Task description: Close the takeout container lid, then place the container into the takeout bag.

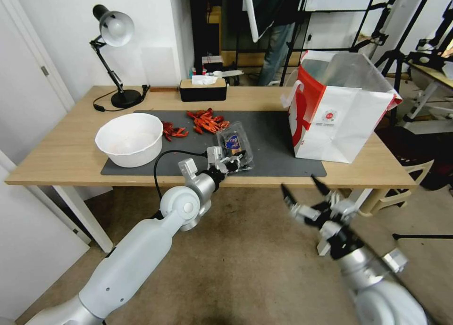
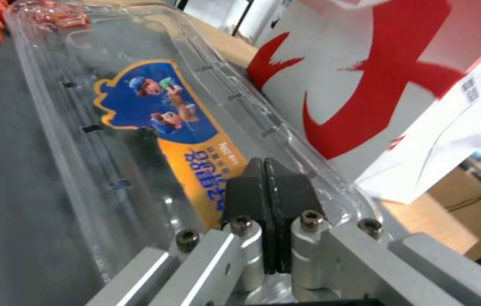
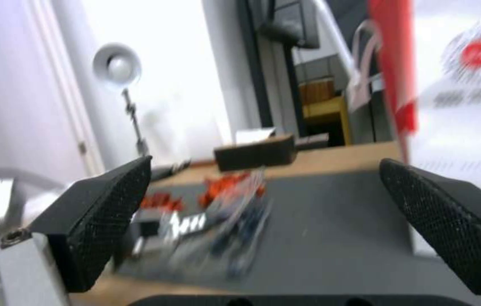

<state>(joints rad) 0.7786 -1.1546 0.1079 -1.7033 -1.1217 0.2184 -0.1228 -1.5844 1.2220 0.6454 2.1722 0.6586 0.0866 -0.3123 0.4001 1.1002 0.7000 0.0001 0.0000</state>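
From the head camera you look down on a wooden table (image 1: 71, 150) with a dark mat (image 1: 278, 145) across its middle, brown floor in front and tripods in the room behind. On the mat sit a white bowl (image 1: 130, 138), scattered red pieces (image 1: 205, 120) and the container (image 1: 236, 146); a desk lamp (image 1: 113, 51) and a black tissue box (image 1: 203, 90) stand along the far edge. The bag (image 1: 337, 112) stands open on the mat's right end, white with red sides and a small red round logo whose text is too small to read. Your left gripper (image 1: 230, 163) sits at the container's near edge, its fingers together. Your right gripper (image 1: 306, 190) hangs off the table's front edge, below the bag, fingers spread and holding nothing.

On the left wrist camera, the black pads (image 2: 269, 195) are pressed together right at the rim of the lid (image 2: 138, 114); you cannot tell whether plastic is pinched between them. The lid is clear and ribbed, with a blue and orange label (image 2: 172, 127) showing cartoon figures and blue characters. The bag's red-on-white side (image 2: 376, 85) stands just beyond.

On the right wrist camera, both textured fingertips (image 3: 110, 212) stand wide apart, with the blurred container (image 3: 229, 238) on the mat between them, well ahead, and the bag (image 3: 467, 106) to one side.
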